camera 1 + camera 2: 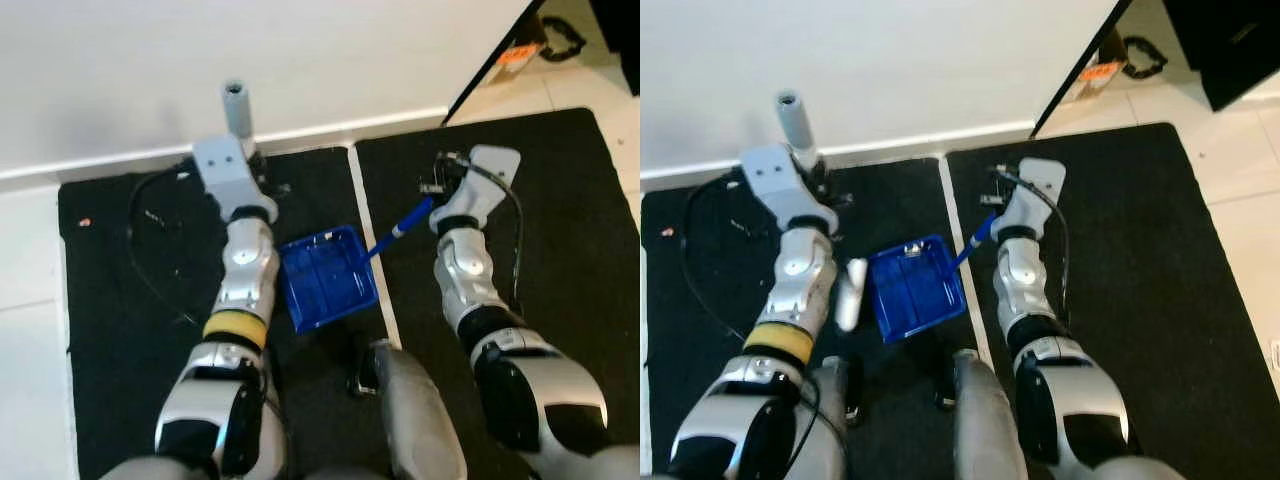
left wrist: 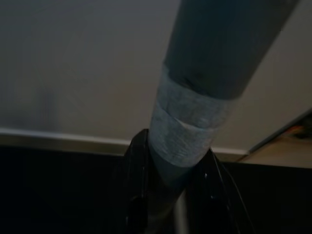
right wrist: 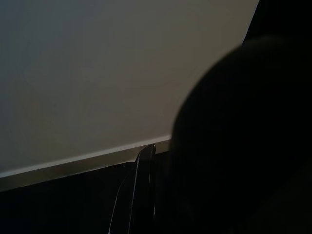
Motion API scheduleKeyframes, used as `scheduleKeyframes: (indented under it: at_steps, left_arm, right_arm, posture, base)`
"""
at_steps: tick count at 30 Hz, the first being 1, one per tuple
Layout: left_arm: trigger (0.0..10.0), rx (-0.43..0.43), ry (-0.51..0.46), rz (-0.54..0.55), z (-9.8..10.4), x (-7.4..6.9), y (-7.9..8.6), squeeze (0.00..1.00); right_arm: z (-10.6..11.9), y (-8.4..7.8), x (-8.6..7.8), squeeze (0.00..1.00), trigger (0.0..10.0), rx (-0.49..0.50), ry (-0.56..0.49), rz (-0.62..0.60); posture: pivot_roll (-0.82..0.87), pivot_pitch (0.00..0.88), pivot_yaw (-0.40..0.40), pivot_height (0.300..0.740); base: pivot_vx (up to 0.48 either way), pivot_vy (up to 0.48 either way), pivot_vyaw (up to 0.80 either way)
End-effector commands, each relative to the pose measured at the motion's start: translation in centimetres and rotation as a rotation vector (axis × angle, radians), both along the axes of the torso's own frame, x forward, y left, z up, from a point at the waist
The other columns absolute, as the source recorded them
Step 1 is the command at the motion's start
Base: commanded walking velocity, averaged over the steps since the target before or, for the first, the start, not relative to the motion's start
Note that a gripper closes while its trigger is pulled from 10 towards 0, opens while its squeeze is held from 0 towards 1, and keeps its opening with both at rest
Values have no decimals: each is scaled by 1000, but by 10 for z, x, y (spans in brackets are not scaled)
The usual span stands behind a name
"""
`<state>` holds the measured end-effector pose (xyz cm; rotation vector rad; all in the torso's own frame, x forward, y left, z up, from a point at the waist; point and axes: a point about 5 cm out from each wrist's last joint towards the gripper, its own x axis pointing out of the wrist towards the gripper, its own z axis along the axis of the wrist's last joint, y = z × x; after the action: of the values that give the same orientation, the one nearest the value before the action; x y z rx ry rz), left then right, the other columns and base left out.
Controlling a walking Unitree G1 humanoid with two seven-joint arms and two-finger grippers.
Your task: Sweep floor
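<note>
Head views look down on two black floor mats (image 1: pixel 560 200) laid side by side against a white wall (image 1: pixel 250 50), with a pale seam of tile between them. The left gripper (image 2: pixel 168 195) reaches forward over the left mat and is closed on a grey broom handle (image 1: pixel 236 105); in the left wrist view the two black fingers (image 2: pixel 134 195) clamp either side of the handle, just below a band of lighter grey tape (image 2: pixel 187 131). The handle top sticks up in front of the wall baseboard, right above the left wrist. The right gripper (image 1: pixel 432 188) is out over the inner edge of the right mat, at the upper end of a blue dustpan handle (image 1: pixel 400 228); the fingers are hidden under the wrist in the head views and the right wrist view is mostly dark, so cannot tell for sure whether they are clamped on it. The blue dustpan (image 1: pixel 328 276) lies between the two forearms, its tray on the left mat beside the seam, handle slanting up and across the seam toward the right gripper. A small orange speck (image 1: pixel 85 222) sits on the far left edge of the left mat, well apart from the dustpan. A black cable (image 1: pixel 150 250) loops over the left mat beside the left arm.
</note>
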<state>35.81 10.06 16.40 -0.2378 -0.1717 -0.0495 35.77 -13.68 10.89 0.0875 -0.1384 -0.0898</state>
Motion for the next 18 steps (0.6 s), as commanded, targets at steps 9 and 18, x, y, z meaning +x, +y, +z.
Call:
scheduleKeyframes:
  at_steps: [9, 18]
  left_arm:
    - [10000, 162, 98, -249, 14, -12, 8, 0]
    - [10000, 301, 61, -192, 52, -23, 81, 0]
  right_arm:
    - [-33, -14, -12, 0, 10000, -8, 176, -40]
    - [-30, -13, -9, 0, 10000, 25, 175, -26]
  posture:
    - [36, 333, -122, 740]
    - [79, 273, -107, 740]
  base:
    - [0, 0, 0]
    - [0, 0, 0]
